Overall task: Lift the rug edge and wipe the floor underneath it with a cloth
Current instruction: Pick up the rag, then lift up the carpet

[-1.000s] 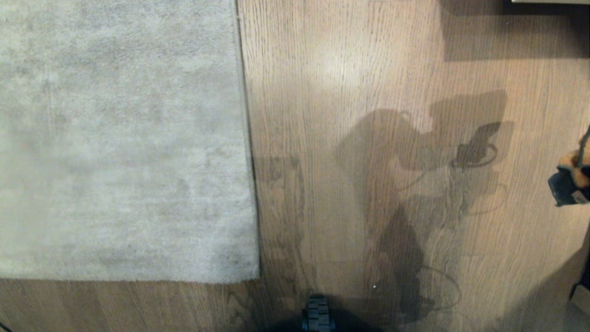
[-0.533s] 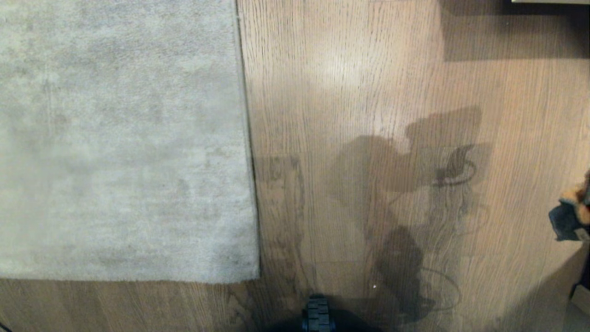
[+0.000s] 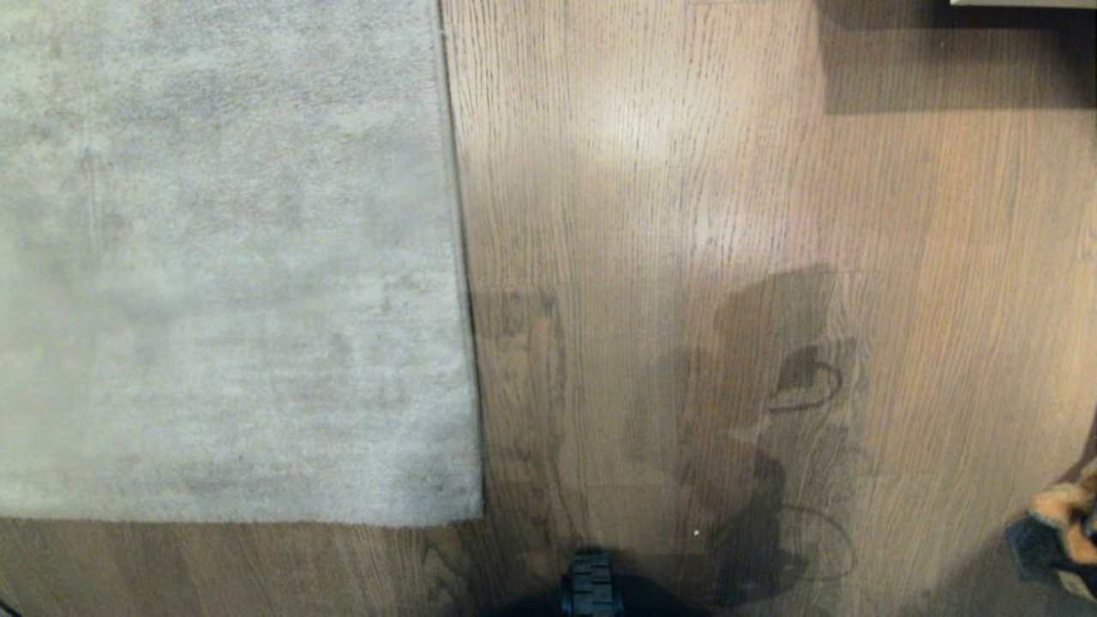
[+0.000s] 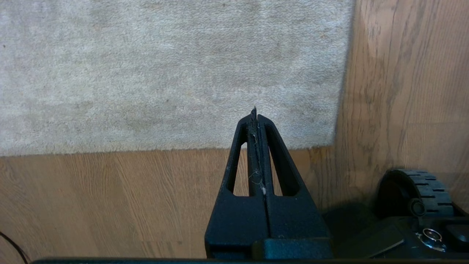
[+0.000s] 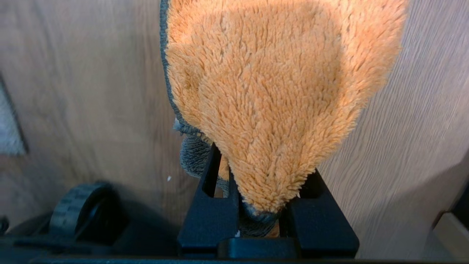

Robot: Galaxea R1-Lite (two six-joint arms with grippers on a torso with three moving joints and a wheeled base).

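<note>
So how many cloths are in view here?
1. The orange cloth is clamped in the right pincer, low at the right edge of the head view, above the floor. None elsewhere.

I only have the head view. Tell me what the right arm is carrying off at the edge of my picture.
Observer: The right end effector is shut on the cloth, an orange fluffy piece with a grey backing, pinched at one end.
Operator: Report the left end effector; I can't see it at all.
Observer: The left end effector is shut and empty, with bits of lint stuck between its fingers.
Operator: Give me where it sits relative to the rug.
Observer: In the left wrist view it points toward the rug edge near the corner, which lies flat on the floor; it is not touching the rug.
</note>
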